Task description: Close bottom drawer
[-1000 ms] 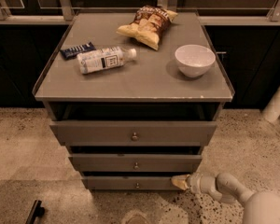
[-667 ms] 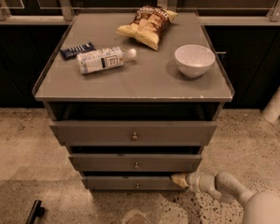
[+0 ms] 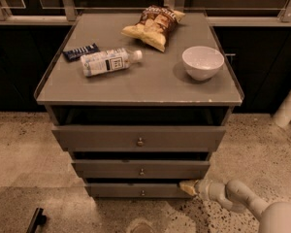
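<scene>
hand [image 3: 187, 188] unmoved at right end of slightly open bottom drawer [image 3: 136, 191]

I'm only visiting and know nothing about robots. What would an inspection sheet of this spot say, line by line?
Surface: grey cabinet top, flat, with a thin raised rim.
Job's things: bottom drawer, the slimmest front, with a tiny centre knob and a dark gap above it; the middle drawer and top drawer sit above it.
Clutter: chip bag, water bottle on its side, dark blue packet and upright white bowl, all on the top.
Grippers: gripper at the right end of the bottom drawer's front, low by the floor; its arm comes in from the lower right.
Cables: nothing seen.
Surroundings: speckled floor; black object at lower left.
</scene>
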`<action>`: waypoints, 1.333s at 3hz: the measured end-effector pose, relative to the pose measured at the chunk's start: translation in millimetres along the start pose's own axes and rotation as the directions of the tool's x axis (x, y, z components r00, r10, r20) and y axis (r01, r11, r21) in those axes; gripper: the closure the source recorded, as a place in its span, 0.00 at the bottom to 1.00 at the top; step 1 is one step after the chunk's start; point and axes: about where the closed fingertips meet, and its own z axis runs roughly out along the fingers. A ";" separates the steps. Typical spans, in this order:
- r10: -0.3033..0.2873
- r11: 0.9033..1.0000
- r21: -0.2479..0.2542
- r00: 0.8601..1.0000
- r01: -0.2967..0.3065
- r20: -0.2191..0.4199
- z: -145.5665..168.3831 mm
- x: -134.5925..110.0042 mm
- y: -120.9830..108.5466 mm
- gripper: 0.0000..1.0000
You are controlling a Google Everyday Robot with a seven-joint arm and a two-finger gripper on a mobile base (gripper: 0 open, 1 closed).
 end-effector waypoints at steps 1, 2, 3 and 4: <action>-0.004 0.999 0.035 1.000 0.003 0.022 -25.0 -4.4 9.1 1.00; 0.032 0.999 0.018 0.999 -0.033 0.015 -33.2 14.1 30.7 0.81; 0.036 0.999 0.019 0.999 -0.036 -0.019 -36.4 12.9 26.1 0.58; 0.036 0.999 0.020 0.999 -0.036 -0.019 -36.6 13.0 26.1 0.34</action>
